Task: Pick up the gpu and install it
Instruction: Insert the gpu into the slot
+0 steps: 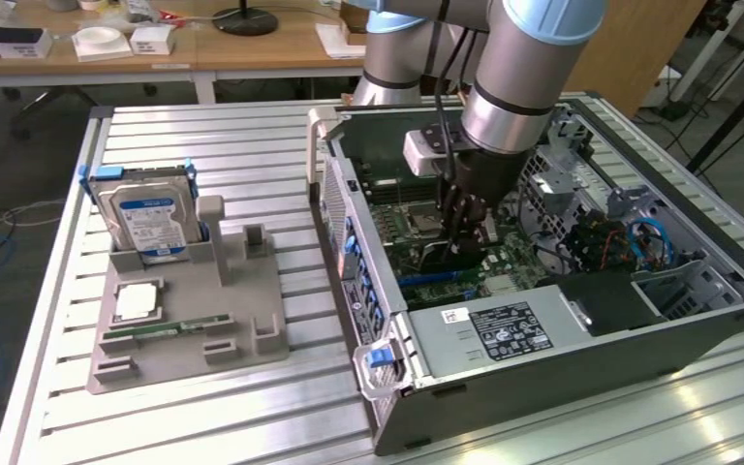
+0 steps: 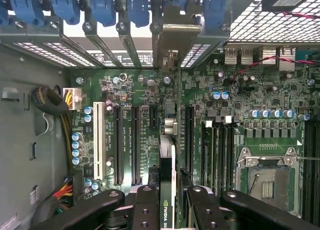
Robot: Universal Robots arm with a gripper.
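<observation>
My gripper (image 1: pixel 463 237) reaches down into the open computer case (image 1: pixel 346 208), over the green motherboard (image 1: pixel 405 218). It is opening around the gpu (image 2: pixel 167 155), which the wrist view shows edge-on between the two black fingers (image 2: pixel 145 207). The card's silver end bracket (image 2: pixel 170 37) lies against the row of rear slot openings. The card stands over the long black expansion slots (image 2: pixel 135 145), and I cannot tell whether it is seated in one. In the exterior view the gpu (image 1: pixel 440 255) is a dark shape under the fingers.
On the exterior view's left, a grey holder tray (image 1: pixel 256 320) carries a hard drive with a blue-white label (image 1: pixel 150 218), a processor chip (image 1: pixel 136 302) and a memory stick (image 1: pixel 166 329). The power supply (image 1: pixel 502 329), cables (image 1: pixel 643 237) and blue slot latches (image 2: pixel 102 5) crowd the case.
</observation>
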